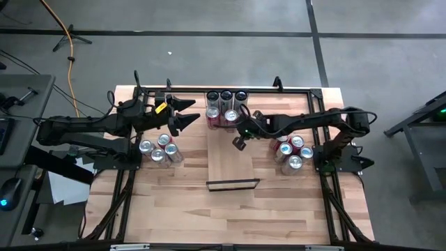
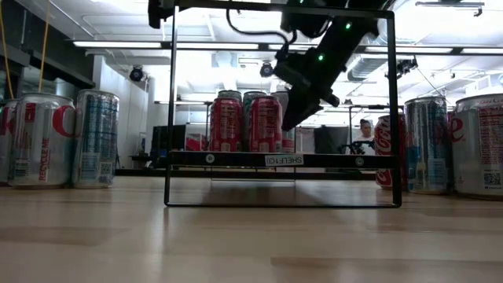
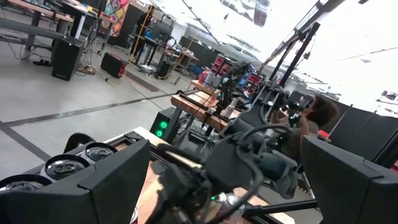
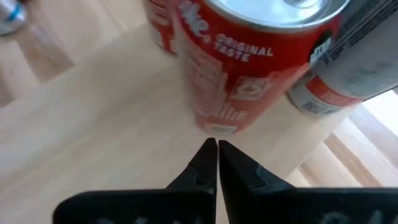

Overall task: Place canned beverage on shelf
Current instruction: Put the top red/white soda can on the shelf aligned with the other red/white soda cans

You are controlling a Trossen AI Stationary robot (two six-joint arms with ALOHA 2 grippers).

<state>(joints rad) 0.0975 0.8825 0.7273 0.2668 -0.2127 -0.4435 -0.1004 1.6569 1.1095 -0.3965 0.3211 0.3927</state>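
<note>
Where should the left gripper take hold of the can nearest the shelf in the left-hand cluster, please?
Grip its round side wall at mid-height, coming from the side facing the shelf. The can stands upright; neighbours crowd its other side, but that one looks free. The left gripper is open.

Both arms are built of dark, matte-black segments with black cables looped along them. Small green lights are seen on the right arm's wrist. The right pincer [image 4: 217, 155] is formed by two black, tapering fingers; the left pincer [image 1: 187, 113] by broad black wedges.
</note>
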